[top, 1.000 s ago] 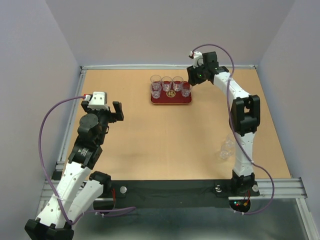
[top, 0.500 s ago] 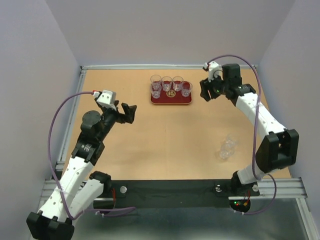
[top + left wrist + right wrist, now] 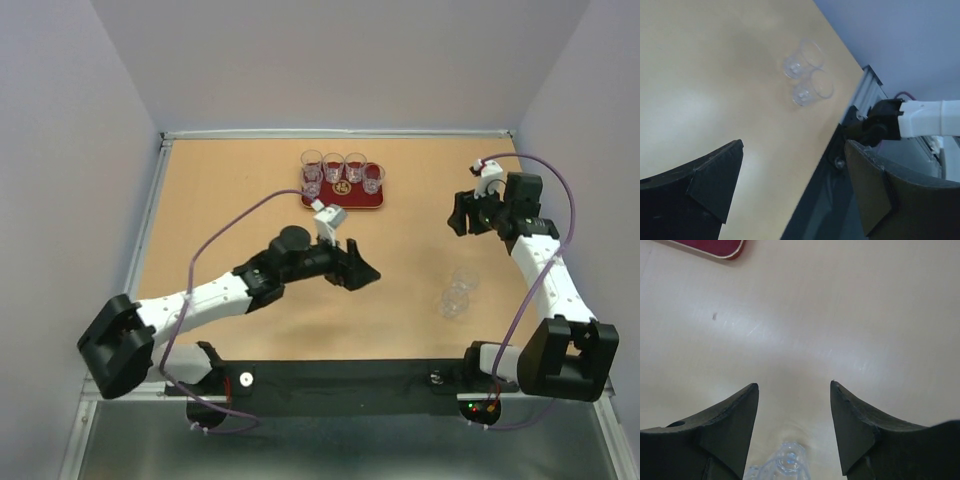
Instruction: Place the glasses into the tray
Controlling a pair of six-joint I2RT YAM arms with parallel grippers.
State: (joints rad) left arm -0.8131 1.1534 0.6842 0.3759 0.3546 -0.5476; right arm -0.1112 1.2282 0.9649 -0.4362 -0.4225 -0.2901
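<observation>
Two loose glasses point(image 3: 458, 293) stand upright on the table point(image 3: 230, 190), side by side and touching or nearly so. They are nearer the arm bases than the tray point(image 3: 350, 203) and off beyond its right-hand end.

A little closer to the tray, in front of its middle, the left gripper point(image 3: 362, 270) hangs with jaws spread wide and nothing between them. Its wrist view has the pair dead ahead along the line of the fingers, so a straight reach rightward, away from the tray's middle, looks like the coming move.

Right of the tray, about level with its near edge, the right gripper point(image 3: 460, 212) is also parted and empty. Its camera faces the tray's corner, with one tumbler just showing at the bottom edge of that view, behind the fingertips.

Both grippers look about equally close to the pair, but only the left is aimed at them.

Farthest off, five glasses point(image 3: 343, 175) stand in two rows inside the tray, leaving two to bring.
</observation>
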